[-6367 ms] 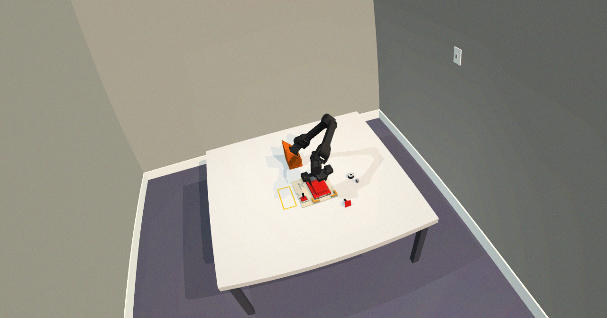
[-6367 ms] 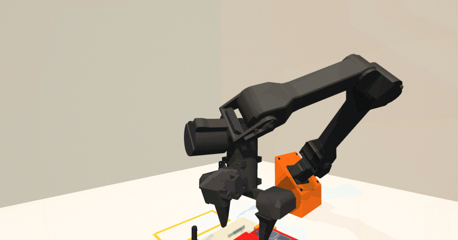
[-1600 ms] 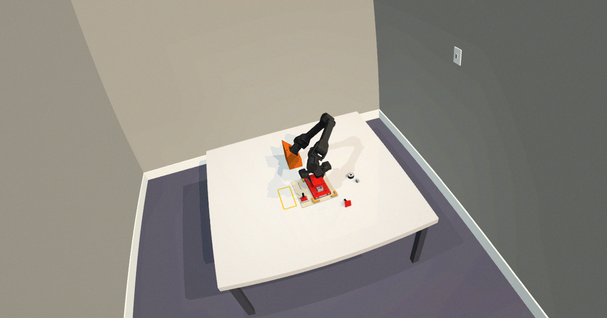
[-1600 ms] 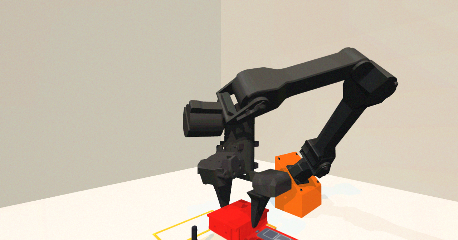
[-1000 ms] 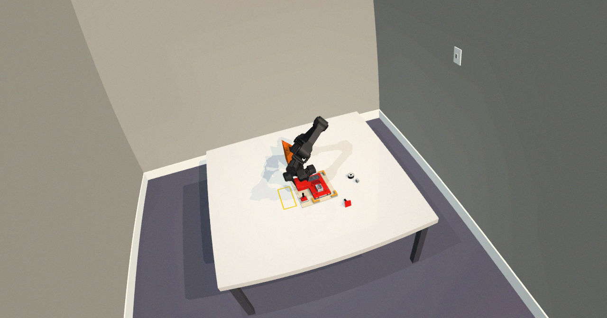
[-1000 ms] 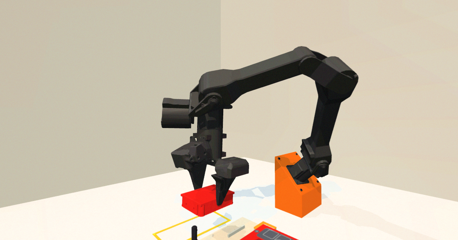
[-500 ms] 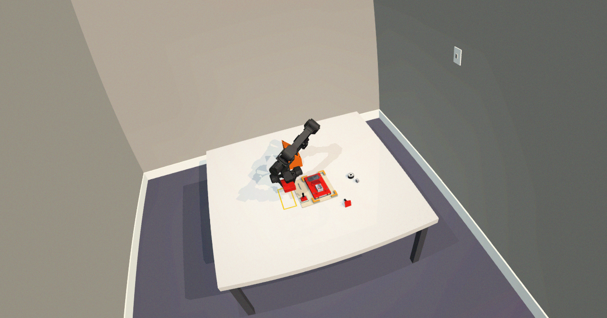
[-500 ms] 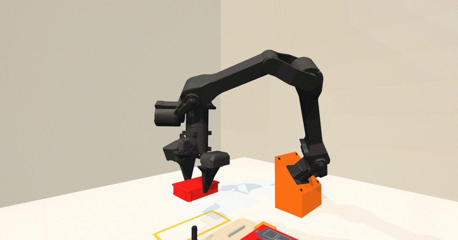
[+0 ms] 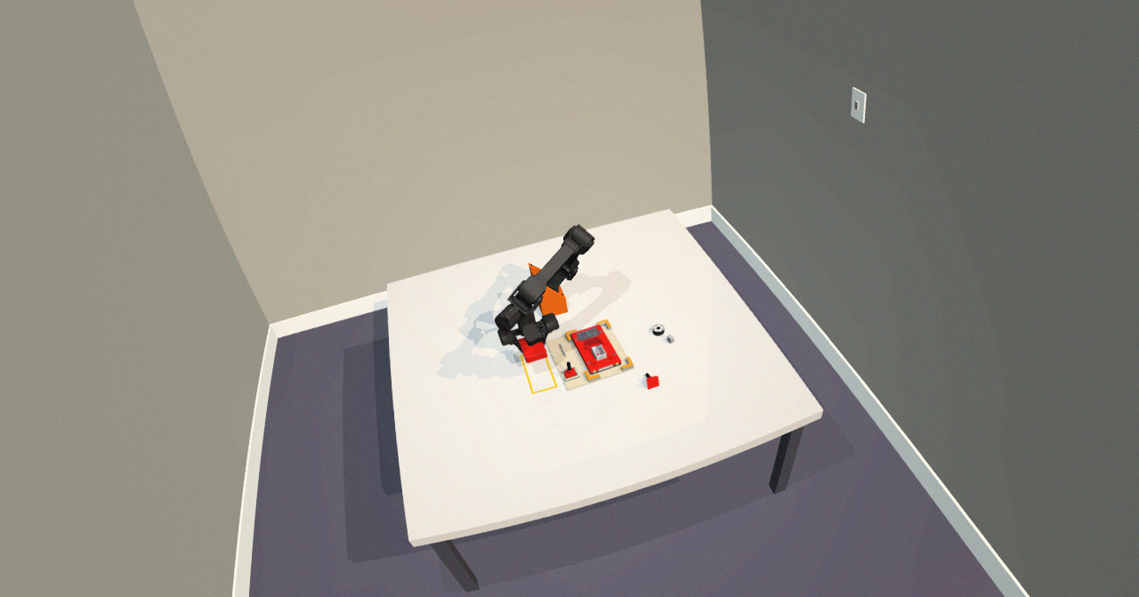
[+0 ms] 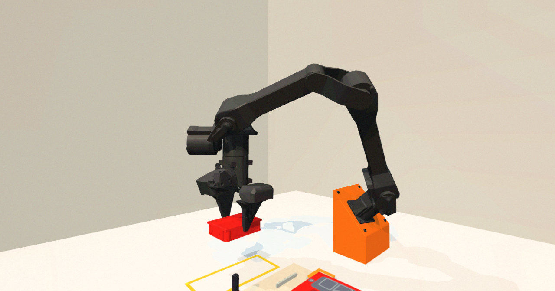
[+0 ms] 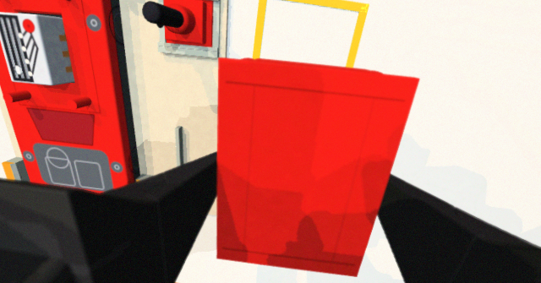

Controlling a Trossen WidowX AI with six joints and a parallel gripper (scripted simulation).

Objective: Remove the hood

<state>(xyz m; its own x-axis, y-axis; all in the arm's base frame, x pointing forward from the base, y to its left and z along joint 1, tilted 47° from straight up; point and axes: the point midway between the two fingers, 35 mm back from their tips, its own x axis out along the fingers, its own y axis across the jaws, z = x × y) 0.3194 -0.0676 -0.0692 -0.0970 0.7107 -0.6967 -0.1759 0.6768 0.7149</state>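
The hood, a red box-like part [image 9: 532,350] [image 10: 232,226] [image 11: 308,148], is off the car. My gripper [image 10: 236,223] [image 11: 297,169] is shut on its two long sides and holds it level in the air. The marked area, a yellow outline [image 9: 545,390] [image 10: 221,269] [image 11: 314,0], lies on the table; the hood hides its arm-side end in the top view and the wrist view. In the exterior view the hood hangs above and behind it. The red toy car [image 9: 589,344] [image 10: 306,283] [image 11: 107,127] shows its grey-white engine block [image 9: 599,350] [image 11: 38,51] uncovered.
A beige board [image 9: 578,388] [image 11: 199,80] bears the car and a black-knobbed lever [image 9: 569,367] [image 10: 235,281] [image 11: 169,14] beside the outline. The orange arm base [image 9: 554,303] [image 10: 349,231] stands behind. A wheel [image 9: 658,329] and a red part [image 9: 652,383] lie beyond the car.
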